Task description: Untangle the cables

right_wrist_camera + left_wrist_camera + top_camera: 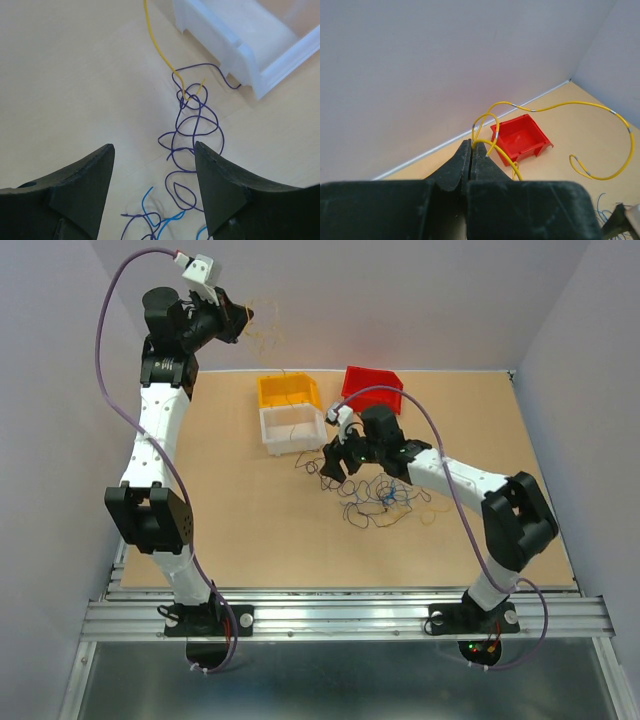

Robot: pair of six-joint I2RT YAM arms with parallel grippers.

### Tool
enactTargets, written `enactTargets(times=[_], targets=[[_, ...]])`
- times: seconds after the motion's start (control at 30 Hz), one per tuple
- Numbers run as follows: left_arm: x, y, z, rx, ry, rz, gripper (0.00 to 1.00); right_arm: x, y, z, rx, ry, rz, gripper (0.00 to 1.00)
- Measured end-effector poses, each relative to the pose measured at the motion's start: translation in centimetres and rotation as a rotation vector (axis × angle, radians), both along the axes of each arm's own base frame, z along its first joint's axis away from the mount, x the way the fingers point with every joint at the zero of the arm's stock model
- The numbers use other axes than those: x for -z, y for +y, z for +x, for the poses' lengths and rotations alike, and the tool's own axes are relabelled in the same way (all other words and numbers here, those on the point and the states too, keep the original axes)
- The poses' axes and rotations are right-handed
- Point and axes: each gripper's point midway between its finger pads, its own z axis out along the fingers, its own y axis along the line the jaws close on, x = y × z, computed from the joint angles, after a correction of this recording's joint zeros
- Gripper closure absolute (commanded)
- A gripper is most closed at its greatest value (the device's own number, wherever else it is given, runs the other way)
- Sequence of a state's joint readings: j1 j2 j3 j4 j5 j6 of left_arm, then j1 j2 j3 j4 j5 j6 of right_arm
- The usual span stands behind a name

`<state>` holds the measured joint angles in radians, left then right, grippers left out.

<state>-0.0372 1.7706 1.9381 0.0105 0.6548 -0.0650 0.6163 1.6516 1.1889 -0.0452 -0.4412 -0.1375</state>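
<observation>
My left hand [471, 150] pinches the yellow cable [555, 106] aloft, my right hand [154, 155] gapes wide above the purple cable [192, 99]; next I'd clamp it down.

The white-and-black left arm [152, 440] rises along the left side of the top view. Its black two-finger left gripper [243, 316] sits at the upper left of the frame and points right, jaws pressed together on a thin yellow wire [501, 155]. The white-and-black right arm [465, 480] bends at its elbow at the right and stretches toward the centre. Its black right gripper [154, 150] angles down, jaws standing apart.
</observation>
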Motion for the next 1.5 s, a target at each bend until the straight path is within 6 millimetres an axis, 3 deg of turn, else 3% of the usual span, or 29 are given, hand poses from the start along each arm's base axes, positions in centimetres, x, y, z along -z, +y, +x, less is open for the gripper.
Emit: enactTargets(times=[0.13,0.23,0.33,0.53,0.6,0.63,0.67,0.73,0.87,0.97,1.07,1.17,1.2,1.37,1.43,1.5], targets=[[-0.2,-0.1,-0.3,0.008,-0.001,-0.004,1.00,4.9,1.0,1.5,-0.006,0.058,-0.053,0.31],[-0.4,-0.2,-1.0,0.017,-0.002,-0.008,1.00,6.8,1.7,2.1,-0.006,0.060,-0.059,0.30],[-0.9,-0.4,-1.8,0.028,-0.011,-0.012,1.00,6.6,2.8,2.6,-0.008,0.028,-0.027,0.30],[-2.1,-0.6,-3.4,0.050,-0.036,-0.016,1.00,3.7,5.6,4.2,-0.006,-0.078,0.085,0.33],[-2.3,-0.7,-3.8,0.056,-0.040,-0.016,1.00,3.2,6.4,4.9,-0.006,-0.098,0.109,0.39],[-2.4,-0.7,-4.0,0.057,-0.044,-0.016,1.00,3.2,6.9,5.2,-0.006,-0.105,0.114,0.49],[-2.3,-0.7,-4.2,0.059,-0.044,-0.016,1.00,3.4,7.2,5.5,-0.007,-0.108,0.116,0.81],[-2.3,-0.7,-4.4,0.061,-0.045,-0.016,1.00,3.9,7.5,5.8,-0.008,-0.106,0.111,0.99],[-2.2,-0.7,-4.8,0.062,-0.041,-0.015,1.00,4.8,7.9,5.8,-0.010,-0.077,0.104,0.99],[-2.0,-0.7,-5.0,0.061,-0.044,-0.012,1.00,4.3,8.1,5.4,-0.032,-0.074,0.119,0.99],[-0.4,-0.7,-4.9,0.065,-0.033,-0.008,1.00,2.5,7.8,3.6,-0.069,-0.049,0.150,1.00],[2.1,-0.9,-4.5,0.073,-0.001,-0.007,1.00,-1.9,7.5,1.2,-0.126,-0.047,0.221,0.99],[2.9,-0.9,-4.4,0.074,0.012,-0.007,1.00,-4.7,7.2,0.1,-0.147,-0.065,0.262,0.99],[10.6,-2.3,-4.5,0.106,0.126,-0.003,1.00,-12.3,5.7,-3.1,-0.177,-0.115,0.386,1.00],[13.0,-3.3,-4.9,0.128,0.163,0.001,1.00,-14.0,5.4,-3.6,-0.180,-0.134,0.417,0.99],[15.7,-4.5,-5.5,0.155,0.203,0.006,1.00,-14.5,5.4,-3.8,-0.177,-0.124,0.434,0.99]])
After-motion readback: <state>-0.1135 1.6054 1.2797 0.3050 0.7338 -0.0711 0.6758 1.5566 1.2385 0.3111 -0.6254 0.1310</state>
